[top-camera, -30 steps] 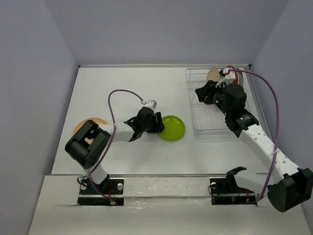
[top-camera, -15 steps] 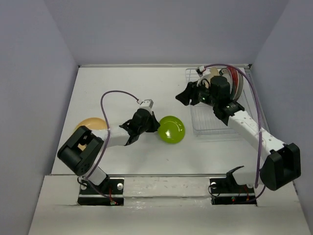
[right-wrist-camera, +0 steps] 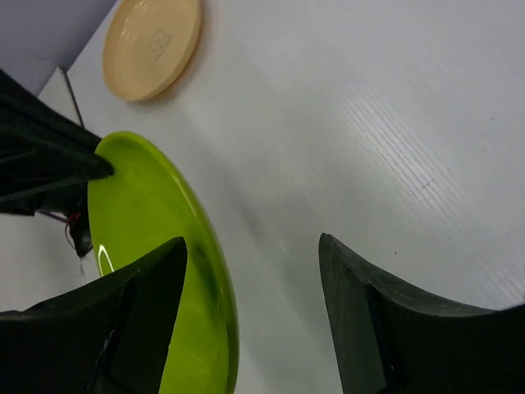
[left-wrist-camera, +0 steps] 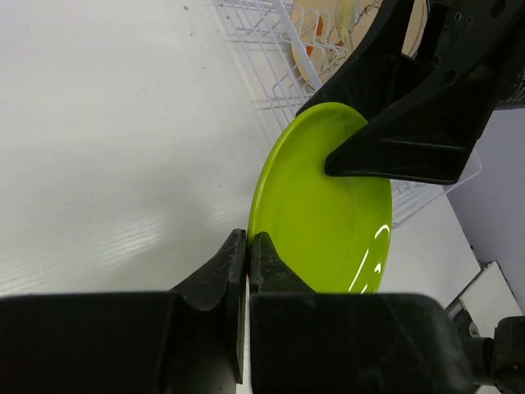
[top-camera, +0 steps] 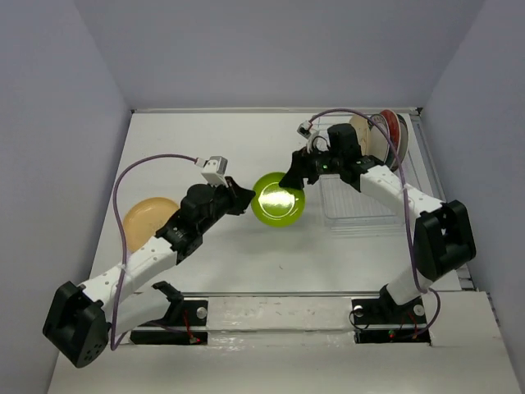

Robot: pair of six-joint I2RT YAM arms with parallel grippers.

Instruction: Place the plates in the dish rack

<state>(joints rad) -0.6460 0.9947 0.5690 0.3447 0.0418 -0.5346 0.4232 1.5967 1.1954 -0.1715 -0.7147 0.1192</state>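
A white table (top-camera: pixel 246 148) with two robot arms reaching in from its near edge to meet at the middle. The left gripper (top-camera: pixel 244 199) is clenched on the rim of the lime green plate (top-camera: pixel 277 199), its two fingers pinched tight on the near-left edge. The plate is held up in the air, nearly level, its glossy face catching the light.

The right gripper (top-camera: pixel 293 176) comes in from the far right side of the same plate. Its jaws are spread apart, and the plate's rim lies between the two fingers (right-wrist-camera: pixel 139 328) – nearer to one of them, though I cannot tell whether it touches.

The dish rack (top-camera: pixel 344 222), a pale wire basket, sits to the right, just beside the green plate. At its far end stand a beige plate (top-camera: pixel 359 131) with a drawn design and a red plate (top-camera: pixel 395 130), both upright. A tan-orange plate (top-camera: pixel 148 220) lies flat on the table's left side – well apart from the rack.
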